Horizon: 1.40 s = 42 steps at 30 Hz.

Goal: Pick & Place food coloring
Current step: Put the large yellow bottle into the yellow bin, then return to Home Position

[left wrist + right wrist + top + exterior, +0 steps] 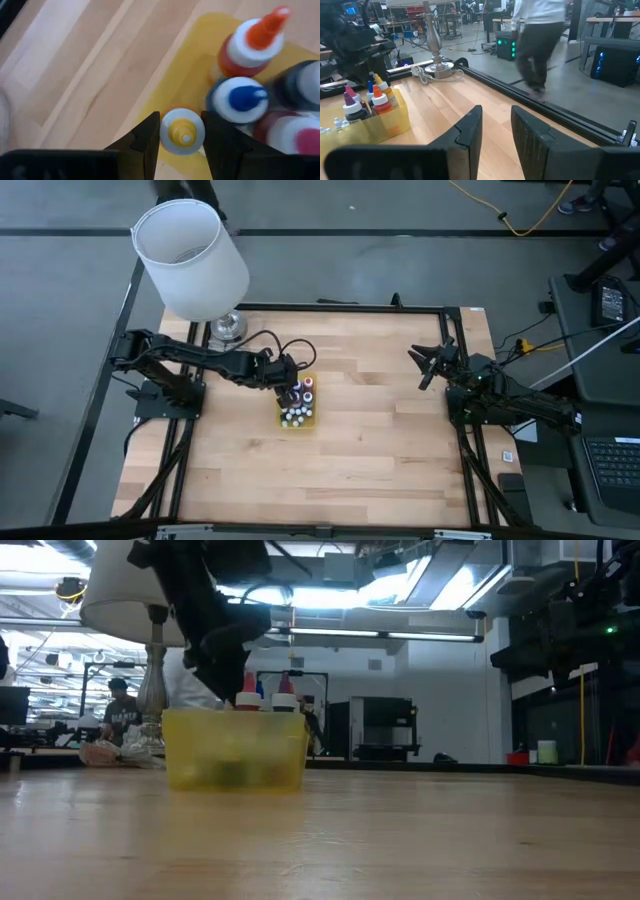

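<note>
At the worktop's far left corner stands a lamp (pixel 192 258) with a white shade and a metal base. From the left edge the left arm reaches inward to the yellow tray (pixel 297 404), which sits left of the worktop's middle, nearer the far edge than the near one. The left gripper (pixel 182 145) is over the tray's far end, and its fingers are parted around a yellow-capped bottle (pixel 182 132) of the food coloring (pixel 297 408); the other bottles stand upright in the tray, among them an orange-capped bottle (pixel 253 42), a blue-capped bottle (pixel 239 99) and a pink-capped bottle (pixel 292 136) just beside it. The right gripper (pixel 432 365) waits near the right edge, well apart from the tray, its fingers nearly together and empty. Beyond the table, a person (pixel 538 37) shows in the room.
</note>
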Motion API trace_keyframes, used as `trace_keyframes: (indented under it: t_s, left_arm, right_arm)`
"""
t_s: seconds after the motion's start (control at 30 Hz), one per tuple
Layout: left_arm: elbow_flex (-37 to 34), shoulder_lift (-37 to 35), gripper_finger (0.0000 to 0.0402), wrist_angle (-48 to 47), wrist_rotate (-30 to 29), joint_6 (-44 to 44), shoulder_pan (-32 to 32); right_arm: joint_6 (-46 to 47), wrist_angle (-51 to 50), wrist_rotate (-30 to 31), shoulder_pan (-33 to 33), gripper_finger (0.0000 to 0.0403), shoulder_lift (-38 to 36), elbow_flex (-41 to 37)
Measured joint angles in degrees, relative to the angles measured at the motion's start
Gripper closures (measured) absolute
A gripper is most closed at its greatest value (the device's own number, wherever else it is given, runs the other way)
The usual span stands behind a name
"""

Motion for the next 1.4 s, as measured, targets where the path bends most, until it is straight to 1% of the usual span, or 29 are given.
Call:
trace_keyframes:
  t_s: [0.13,0.23,0.37,0.47,0.6,0.7,0.83,0.9,1.07,1.17,1.27,1.4]
  left_arm:
    - [-0.1,0.0,0.0277,0.2,1.2,1.8,0.8]
    - [-0.1,0.0,0.0263,0.6,2.7,3.0,0.9]
    - [0.6,0.0,0.0239,-0.2,2.5,3.0,0.9]
    - [2.9,0.0,0.0221,-1.3,2.2,3.3,0.9]
    - [6.1,-0.2,0.0194,-3.4,2.0,5.7,1.3]
    - [7.4,-1.2,0.0171,-3.4,3.2,7.2,1.3]
    - [7.4,-4.4,0.0133,-2.7,6.8,8.3,1.9]
    - [6.2,-7.0,0.0112,-1.0,9.1,8.6,3.0]
    - [1.8,-12.7,0.0058,5.1,17.6,8.6,5.5]
    - [-1.0,-16.0,0.003,8.6,20.9,10.4,6.3]
    - [-4.9,-19.4,0.0016,14.7,23.5,14.7,6.5]
    - [-12.2,-25.3,0.0013,27.2,23.3,15.5,6.5]
  right_arm:
    - [0.0,0.0,0.0,0.0,0.0297,0.0,0.0]
    - [0.0,0.0,0.0,0.0,0.0297,0.0,0.0]
    - [0.0,0.0,0.0,0.0,0.0297,0.0,0.0]
    - [0.0,0.0,0.0,0.0,0.0297,0.0,0.0]
    - [0.0,0.0,0.0,0.0,0.0297,0.0,0.0]
    - [0.0,0.0,0.0,0.0,0.0297,0.0,0.0]
    - [0.0,0.0,0.0,0.0,0.0297,0.0,0.0]
    - [0.0,0.0,0.0,0.0,0.0297,0.0,0.0]
    - [0.0,0.0,0.0,0.0,0.0297,0.0,0.0]
    - [0.0,0.0,0.0,0.0,0.0297,0.0,0.0]
    - [0.0,0.0,0.0,0.0,0.0297,0.0,0.0]
    - [0.0,0.0,0.0,0.0,0.0297,0.0,0.0]
